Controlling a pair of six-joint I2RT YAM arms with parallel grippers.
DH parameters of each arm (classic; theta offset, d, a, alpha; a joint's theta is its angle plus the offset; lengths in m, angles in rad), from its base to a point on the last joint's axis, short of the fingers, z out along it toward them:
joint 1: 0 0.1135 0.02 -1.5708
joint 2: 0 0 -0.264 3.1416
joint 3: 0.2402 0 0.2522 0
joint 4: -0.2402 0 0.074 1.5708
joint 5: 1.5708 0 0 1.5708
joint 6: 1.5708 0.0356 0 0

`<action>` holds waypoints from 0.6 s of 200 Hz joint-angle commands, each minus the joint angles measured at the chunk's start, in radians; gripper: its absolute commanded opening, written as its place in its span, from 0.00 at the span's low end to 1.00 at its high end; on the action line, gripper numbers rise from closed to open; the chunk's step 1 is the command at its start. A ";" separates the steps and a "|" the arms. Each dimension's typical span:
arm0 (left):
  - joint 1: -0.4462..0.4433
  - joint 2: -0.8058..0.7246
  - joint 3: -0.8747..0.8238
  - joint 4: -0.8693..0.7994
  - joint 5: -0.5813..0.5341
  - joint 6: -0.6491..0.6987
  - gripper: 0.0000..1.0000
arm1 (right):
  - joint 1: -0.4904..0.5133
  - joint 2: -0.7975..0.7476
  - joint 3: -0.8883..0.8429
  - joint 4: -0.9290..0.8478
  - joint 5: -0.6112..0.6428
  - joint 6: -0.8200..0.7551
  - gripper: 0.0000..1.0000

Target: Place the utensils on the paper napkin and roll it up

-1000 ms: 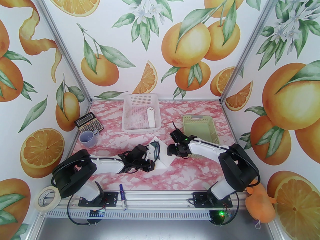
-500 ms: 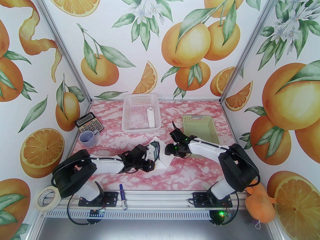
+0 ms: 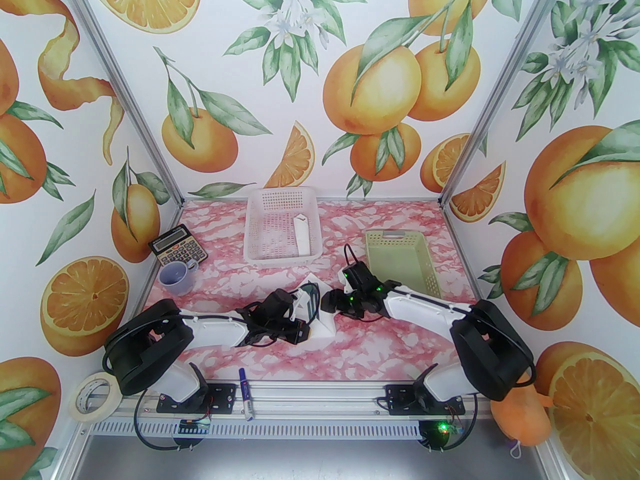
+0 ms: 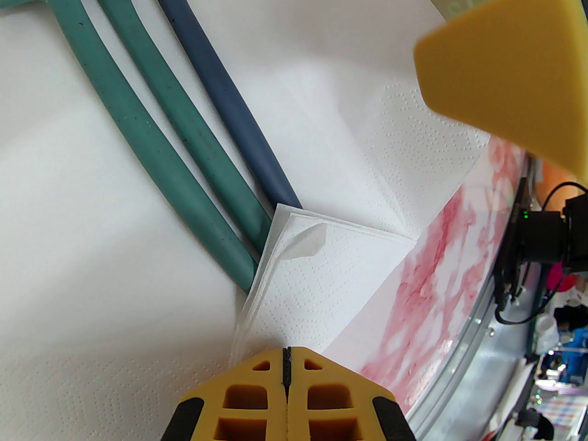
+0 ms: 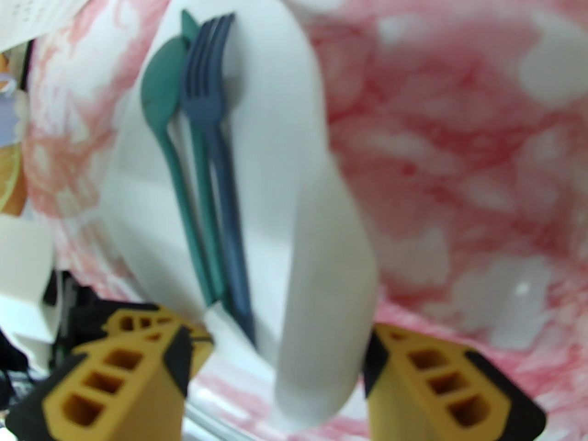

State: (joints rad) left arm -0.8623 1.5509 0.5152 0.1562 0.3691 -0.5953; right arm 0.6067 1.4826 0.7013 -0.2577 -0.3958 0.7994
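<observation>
On the pink-marbled tabletop (image 3: pixel 400 333), between the two arms, the paper napkin (image 5: pixel 275 154) lies with the utensils (image 5: pixel 206 163) on it. Three slim pieces rest side by side and touching: a teal spoon (image 5: pixel 160 81), a dark blue fork (image 5: pixel 207 62), and a second teal piece whose tip peeks out behind them. Their long axis runs near to far, heads toward the white mesh basket (image 3: pixel 252 240), handle ends toward the left pincer (image 4: pixel 285 352). That pincer is pressed together right at a folded-over napkin corner by the handle ends; whether paper is caught between its fingers I cannot tell. The right pincer (image 5: pixel 278 338) is spread, its fingers on either side of the napkin's raised, curled right edge; the view is blurred, so contact is unclear. Print on the calculator (image 3: pixel 178 252) at far left is too small to read.
</observation>
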 commanded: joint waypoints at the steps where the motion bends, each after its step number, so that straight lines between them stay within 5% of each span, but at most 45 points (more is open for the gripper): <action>1: 0.006 -0.001 -0.004 -0.017 -0.016 0.015 0.00 | 0.000 -0.027 -0.048 0.116 -0.074 0.086 0.65; 120: 0.005 -0.001 -0.002 -0.021 -0.016 0.016 0.00 | -0.073 -0.070 -0.056 0.124 -0.036 0.044 0.61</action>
State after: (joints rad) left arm -0.8623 1.5509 0.5148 0.1558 0.3687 -0.5953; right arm 0.5674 1.4414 0.6327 -0.1707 -0.4343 0.8631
